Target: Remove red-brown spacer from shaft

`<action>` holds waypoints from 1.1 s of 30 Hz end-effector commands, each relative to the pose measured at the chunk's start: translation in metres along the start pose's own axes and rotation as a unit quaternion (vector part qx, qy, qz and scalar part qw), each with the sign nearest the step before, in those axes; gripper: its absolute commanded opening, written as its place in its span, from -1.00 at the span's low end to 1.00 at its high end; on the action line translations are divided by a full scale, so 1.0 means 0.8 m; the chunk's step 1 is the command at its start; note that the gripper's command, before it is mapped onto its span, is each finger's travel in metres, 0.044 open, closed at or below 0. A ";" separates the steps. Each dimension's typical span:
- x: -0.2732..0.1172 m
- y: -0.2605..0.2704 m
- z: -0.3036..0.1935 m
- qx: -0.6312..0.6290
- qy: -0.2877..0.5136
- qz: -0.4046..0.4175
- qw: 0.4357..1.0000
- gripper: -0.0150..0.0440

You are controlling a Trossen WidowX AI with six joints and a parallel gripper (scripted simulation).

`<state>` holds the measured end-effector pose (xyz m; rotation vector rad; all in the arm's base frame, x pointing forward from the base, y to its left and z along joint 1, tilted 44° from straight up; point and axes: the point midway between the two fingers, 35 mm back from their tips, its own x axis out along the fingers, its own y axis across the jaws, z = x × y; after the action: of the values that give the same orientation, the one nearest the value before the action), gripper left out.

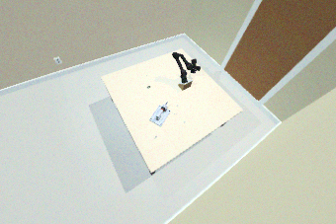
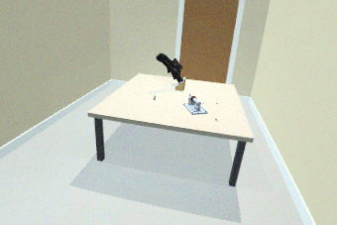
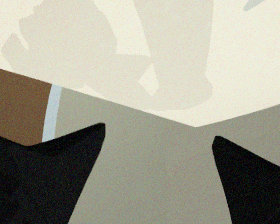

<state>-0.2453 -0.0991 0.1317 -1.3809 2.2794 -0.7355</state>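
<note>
The fixture's pale grey base plate (image 1: 160, 122) (image 2: 189, 108) lies on the table, with grey upright parts on it. A small red-brown spot, seemingly the spacer (image 1: 163, 110) (image 2: 193, 98), shows among them. The shaft, the housing block and any other spacers are too small to tell apart surely. My gripper (image 3: 161, 136) is open and empty, its two black fingers wide apart in the wrist view. The arm is folded up above its base, so the gripper is high and well away from the fixture. The fixture is not seen in the wrist view.
The arm's brown base block (image 1: 185, 86) (image 2: 180, 85) stands toward the door side of the table (image 1: 133, 99) (image 2: 124, 109). A small dark object (image 1: 148, 87) (image 2: 154, 97) and several tiny pieces lie around the fixture. The wrist view shows the table edge and the brown door (image 3: 22, 107).
</note>
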 end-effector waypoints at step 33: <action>-0.400 0.193 0.001 0.662 0.690 0.058 0.286 1.00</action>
<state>-0.2326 0.2171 0.0613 0.6216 1.0413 -3.0885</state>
